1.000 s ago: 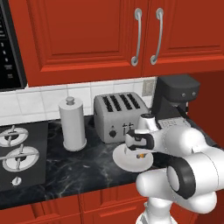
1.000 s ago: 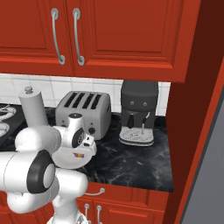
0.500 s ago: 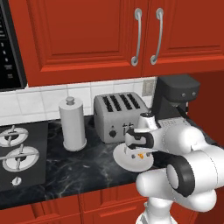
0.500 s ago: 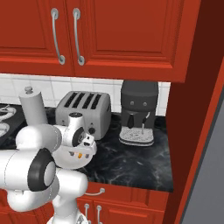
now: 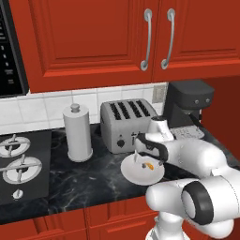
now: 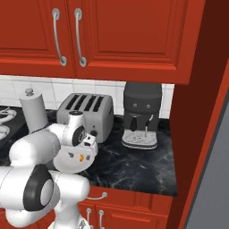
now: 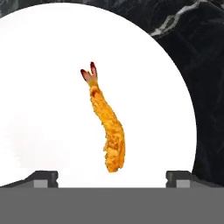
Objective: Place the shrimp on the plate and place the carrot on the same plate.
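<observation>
The shrimp point(image 7: 107, 122), a short curved orange piece with a reddish tail, lies loose on the round white plate point(image 7: 43, 87). From the left base camera the shrimp point(image 5: 149, 165) is a small orange spot on the plate point(image 5: 133, 176), which sits on the dark counter in front of the toaster. My gripper point(image 7: 110, 177) hangs just above the plate, open, with its two tips wide apart on either side of the shrimp and nothing between them. It also shows over the plate point(image 6: 67, 163) as the gripper point(image 6: 87, 146) beside the shrimp point(image 6: 81, 157). The carrot is out of view.
A silver toaster point(image 5: 124, 124) stands right behind the plate. A white canister point(image 5: 77, 133) is to its left and the stove point(image 5: 18, 164) further left. A black coffee machine point(image 5: 187, 103) stands at the right. Red cabinets hang overhead.
The shrimp now lies free on the plate, and the hand has drawn up a little from it.
</observation>
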{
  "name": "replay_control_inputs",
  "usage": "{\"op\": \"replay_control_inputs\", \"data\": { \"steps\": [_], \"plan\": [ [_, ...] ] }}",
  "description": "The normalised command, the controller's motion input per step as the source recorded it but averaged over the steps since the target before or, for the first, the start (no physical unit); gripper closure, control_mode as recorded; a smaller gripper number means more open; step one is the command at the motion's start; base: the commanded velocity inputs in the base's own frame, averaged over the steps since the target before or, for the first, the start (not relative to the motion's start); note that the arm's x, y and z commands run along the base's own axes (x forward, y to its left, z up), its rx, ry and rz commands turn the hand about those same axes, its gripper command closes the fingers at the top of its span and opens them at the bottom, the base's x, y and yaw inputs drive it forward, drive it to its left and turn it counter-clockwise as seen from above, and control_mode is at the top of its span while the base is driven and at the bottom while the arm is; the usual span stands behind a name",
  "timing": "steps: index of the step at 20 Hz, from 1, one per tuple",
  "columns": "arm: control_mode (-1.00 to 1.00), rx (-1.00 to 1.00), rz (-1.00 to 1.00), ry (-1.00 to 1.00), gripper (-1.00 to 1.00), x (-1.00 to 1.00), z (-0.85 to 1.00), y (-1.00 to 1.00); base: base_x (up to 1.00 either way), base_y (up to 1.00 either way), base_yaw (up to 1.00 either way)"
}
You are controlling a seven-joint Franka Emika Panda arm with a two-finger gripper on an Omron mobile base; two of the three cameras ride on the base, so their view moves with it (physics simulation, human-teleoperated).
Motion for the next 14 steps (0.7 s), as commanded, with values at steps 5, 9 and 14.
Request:
{"op": "replay_control_inputs", "data": {
  "steps": [5,9,14],
  "plan": [
    [-1.00,-0.01,0.00,-0.03,-1.00,-0.42,0.64,0.00,0.00,0.00,0.00],
    [-1.00,0.00,0.00,-0.01,-1.00,-0.42,0.70,0.00,0.00,0.00,0.00],
    [-1.00,0.00,-0.02,-0.02,-1.00,-0.57,0.67,0.00,0.00,0.00,0.00]
  ]
}}
